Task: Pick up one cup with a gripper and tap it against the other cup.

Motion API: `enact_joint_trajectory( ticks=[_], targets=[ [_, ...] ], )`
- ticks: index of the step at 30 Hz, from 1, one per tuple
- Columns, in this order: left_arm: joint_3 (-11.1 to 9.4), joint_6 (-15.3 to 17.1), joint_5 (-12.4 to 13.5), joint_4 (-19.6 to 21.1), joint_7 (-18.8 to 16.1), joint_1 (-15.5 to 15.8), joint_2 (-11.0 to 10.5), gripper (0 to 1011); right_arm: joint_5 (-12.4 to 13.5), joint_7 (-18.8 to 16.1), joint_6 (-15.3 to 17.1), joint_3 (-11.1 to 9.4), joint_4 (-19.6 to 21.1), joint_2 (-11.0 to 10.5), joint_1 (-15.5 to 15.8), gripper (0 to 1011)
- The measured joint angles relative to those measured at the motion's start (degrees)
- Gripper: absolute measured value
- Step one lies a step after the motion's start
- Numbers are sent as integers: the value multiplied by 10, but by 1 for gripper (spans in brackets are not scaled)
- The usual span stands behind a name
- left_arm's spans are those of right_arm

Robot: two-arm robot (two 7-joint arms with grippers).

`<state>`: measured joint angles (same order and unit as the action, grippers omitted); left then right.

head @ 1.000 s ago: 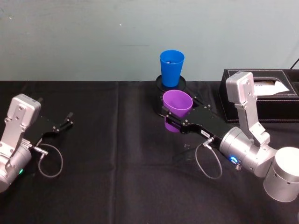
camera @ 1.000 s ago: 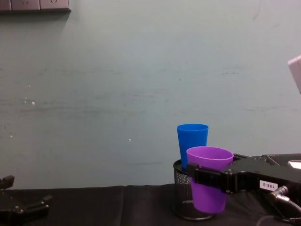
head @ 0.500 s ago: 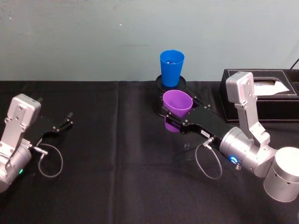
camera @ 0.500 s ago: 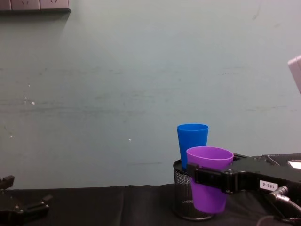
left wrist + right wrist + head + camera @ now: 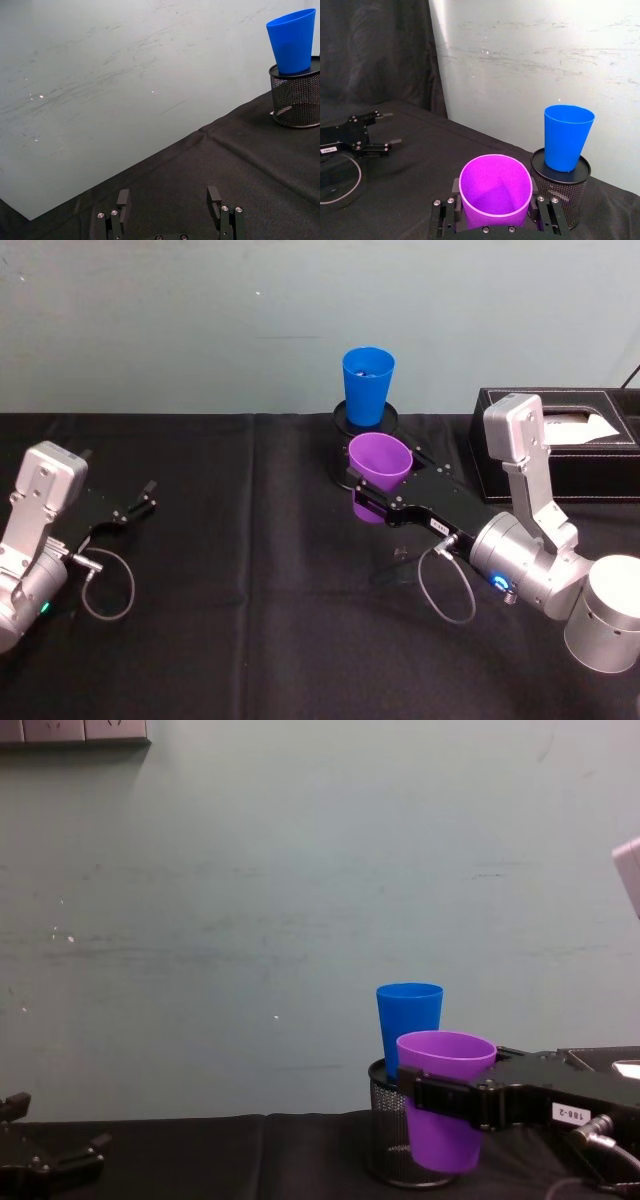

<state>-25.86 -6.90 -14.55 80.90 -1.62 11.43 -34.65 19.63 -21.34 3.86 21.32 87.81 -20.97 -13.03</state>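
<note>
My right gripper [image 5: 376,485] is shut on the purple cup [image 5: 379,476] and holds it upright above the black cloth, just in front of the black mesh holder [image 5: 365,421]. The blue cup [image 5: 367,386] stands upright on top of that holder, behind the purple cup; whether the two cups touch I cannot tell. From the chest view the purple cup [image 5: 444,1112] overlaps the mesh holder [image 5: 390,1140] and the blue cup [image 5: 409,1022] rises behind it. The right wrist view looks down into the purple cup [image 5: 494,191] with the blue cup [image 5: 567,136] beyond. My left gripper [image 5: 138,500] rests open at the far left.
A black box [image 5: 560,441] with a white tissue sits at the back right, close behind my right arm. A black cloth [image 5: 250,570] covers the table, and a pale green wall [image 5: 200,320] rises right behind the cups.
</note>
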Motion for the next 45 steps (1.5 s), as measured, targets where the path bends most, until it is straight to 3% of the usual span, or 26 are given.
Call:
enact_joint_trajectory(
  ticks=[45],
  targets=[
    [0,0,0,0,0,0,0,1000,0,0,0,0,0,0,0,734]
  ],
)
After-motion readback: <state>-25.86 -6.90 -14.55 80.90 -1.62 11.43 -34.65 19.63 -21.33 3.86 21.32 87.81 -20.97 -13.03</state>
